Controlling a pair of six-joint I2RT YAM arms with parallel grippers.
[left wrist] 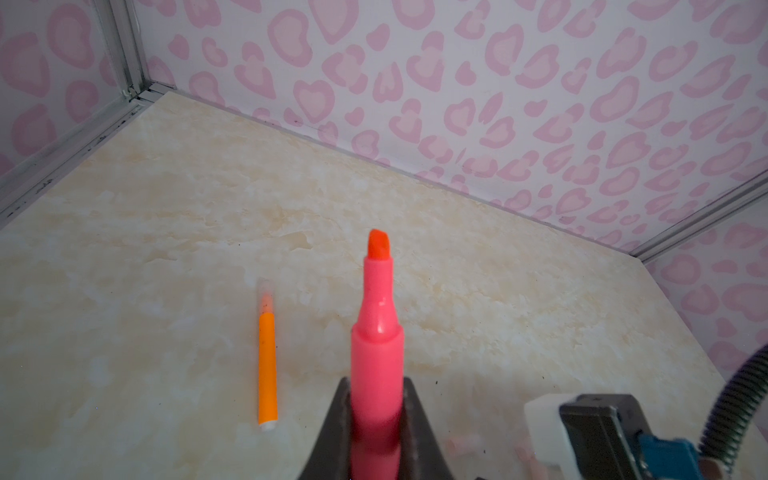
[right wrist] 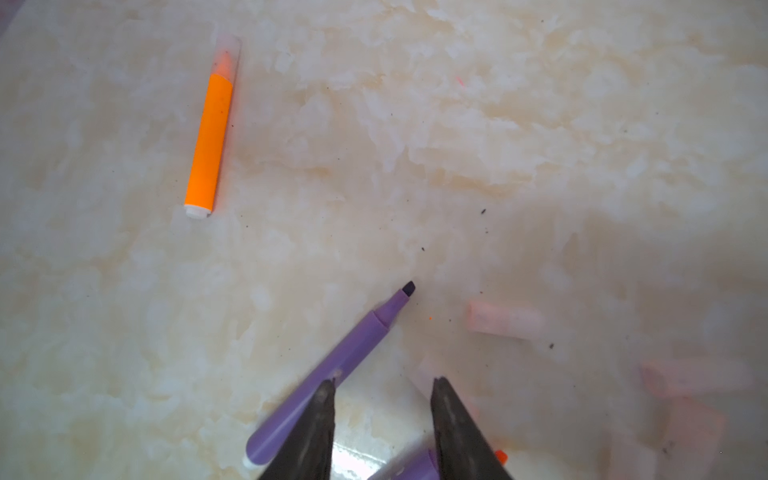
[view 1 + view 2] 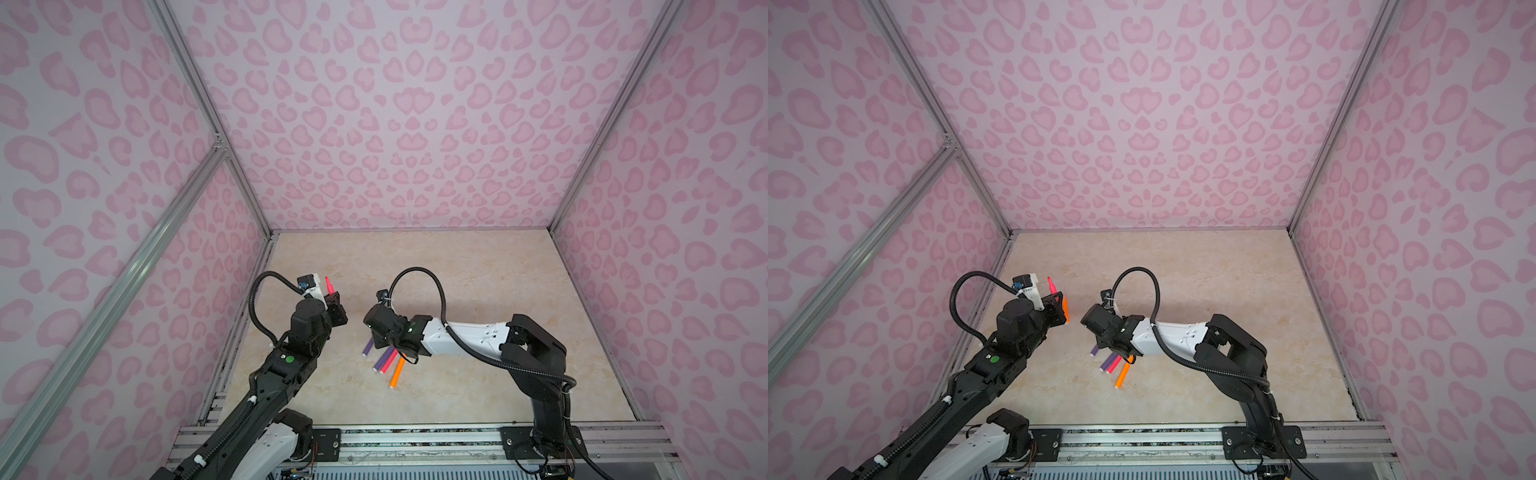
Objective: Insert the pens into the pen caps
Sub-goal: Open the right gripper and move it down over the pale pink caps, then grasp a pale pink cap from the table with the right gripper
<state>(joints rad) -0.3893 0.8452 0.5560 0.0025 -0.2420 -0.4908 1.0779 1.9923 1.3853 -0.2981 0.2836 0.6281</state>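
Left gripper (image 1: 376, 388) clenched on pink pen (image 1: 377, 332), tip sticking out ahead; right gripper (image 2: 382, 386) released, purple pen (image 2: 332, 361) just beside one finger.

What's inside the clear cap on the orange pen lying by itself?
The tip of the orange pen shows through the translucent cap, which reaches the barrel. The frosted wall blurs the tip's exact shape.

Left gripper (image 1: 376, 382) is raised, fingers (image 1: 332, 419) clamped on a pen (image 1: 377, 332); right gripper (image 2: 383, 382) hangs low, fingers (image 2: 318, 419) apart.
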